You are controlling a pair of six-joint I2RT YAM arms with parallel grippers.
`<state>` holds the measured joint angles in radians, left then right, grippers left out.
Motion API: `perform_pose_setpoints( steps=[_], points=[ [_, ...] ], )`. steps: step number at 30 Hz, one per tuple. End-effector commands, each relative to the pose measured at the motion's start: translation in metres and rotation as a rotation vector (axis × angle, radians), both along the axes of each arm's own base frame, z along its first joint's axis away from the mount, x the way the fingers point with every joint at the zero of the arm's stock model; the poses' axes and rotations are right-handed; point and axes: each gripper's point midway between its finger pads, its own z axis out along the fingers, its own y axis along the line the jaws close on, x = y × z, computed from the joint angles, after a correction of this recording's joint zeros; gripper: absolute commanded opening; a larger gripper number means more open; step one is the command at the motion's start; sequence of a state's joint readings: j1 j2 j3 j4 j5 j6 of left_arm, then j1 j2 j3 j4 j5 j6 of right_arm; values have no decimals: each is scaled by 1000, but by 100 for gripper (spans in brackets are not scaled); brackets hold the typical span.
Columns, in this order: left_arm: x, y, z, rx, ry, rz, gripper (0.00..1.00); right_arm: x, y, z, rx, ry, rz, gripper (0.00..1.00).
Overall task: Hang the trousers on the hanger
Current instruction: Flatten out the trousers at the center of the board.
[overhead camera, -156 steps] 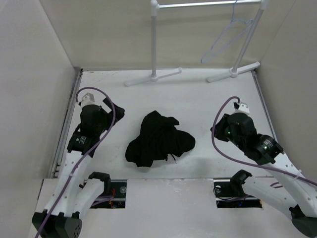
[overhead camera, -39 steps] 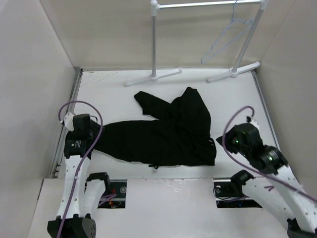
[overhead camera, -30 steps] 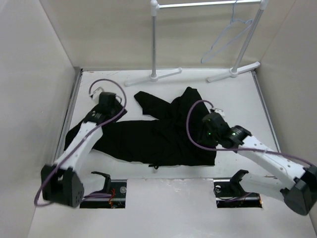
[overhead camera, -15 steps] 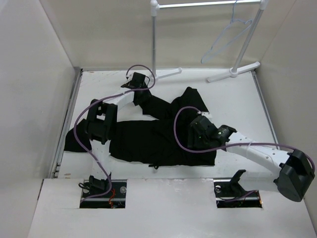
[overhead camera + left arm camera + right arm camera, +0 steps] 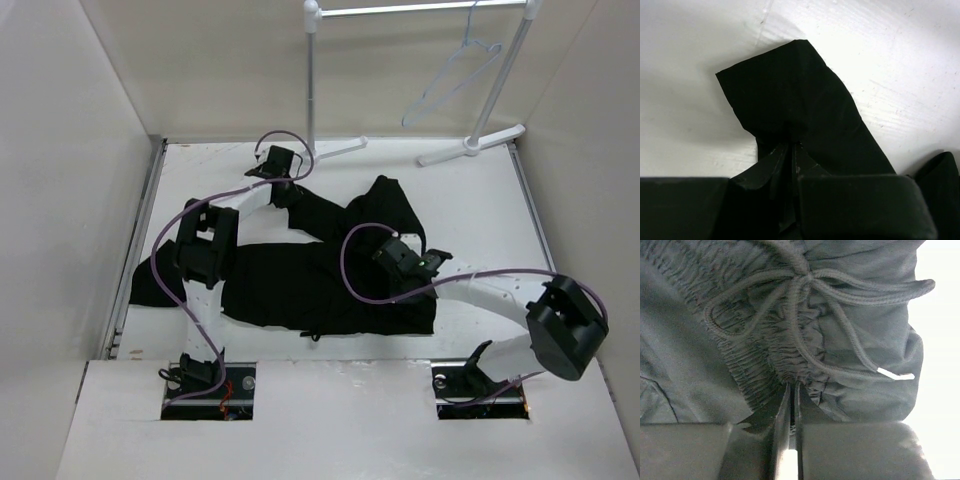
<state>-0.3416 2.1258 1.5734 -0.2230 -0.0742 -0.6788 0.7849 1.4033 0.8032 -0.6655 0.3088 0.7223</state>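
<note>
The black trousers (image 5: 300, 280) lie spread across the table, one leg reaching the left edge and the other angling toward the back. My left gripper (image 5: 284, 191) is at the far leg's end; in the left wrist view its jaws (image 5: 791, 148) are shut on the cuff of the trousers (image 5: 790, 90). My right gripper (image 5: 392, 258) sits on the trousers' right part, and the right wrist view has it (image 5: 792, 386) shut on the gathered elastic waistband (image 5: 755, 365), just below the knotted drawstring (image 5: 840, 320). The pale wire hanger (image 5: 450, 80) hangs from the rack's rail at the back right.
A white tube garment rack (image 5: 312, 90) stands at the back, its feet (image 5: 305, 157) on the table behind the trousers. Plain walls close in on the left, back and right. The left trouser leg (image 5: 150, 285) lies flat at the table's left edge.
Both arms swung in from the sides onto the spread trousers. In the last half second the left gripper closed on the fabric, and the right one shifted slightly left.
</note>
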Motion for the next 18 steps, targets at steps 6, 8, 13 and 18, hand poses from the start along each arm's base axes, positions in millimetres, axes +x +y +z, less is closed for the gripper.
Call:
perform_pose_setpoints(
  steps=[6, 8, 13, 18],
  points=[
    [-12, 70, 147, -33, -284, 148, 3, 35, 2, 136, 336, -356, -154, 2],
    [-19, 91, 173, -35, -334, 188, 3, 35, -11, 169, 437, -434, -213, 1],
    [-30, 142, 230, -46, -439, 291, 3, 26, -72, 226, 641, -617, -443, 2],
    [-24, 172, 271, -41, -498, 348, 3, 7, -126, 181, 682, -567, -782, 2]
  ],
)
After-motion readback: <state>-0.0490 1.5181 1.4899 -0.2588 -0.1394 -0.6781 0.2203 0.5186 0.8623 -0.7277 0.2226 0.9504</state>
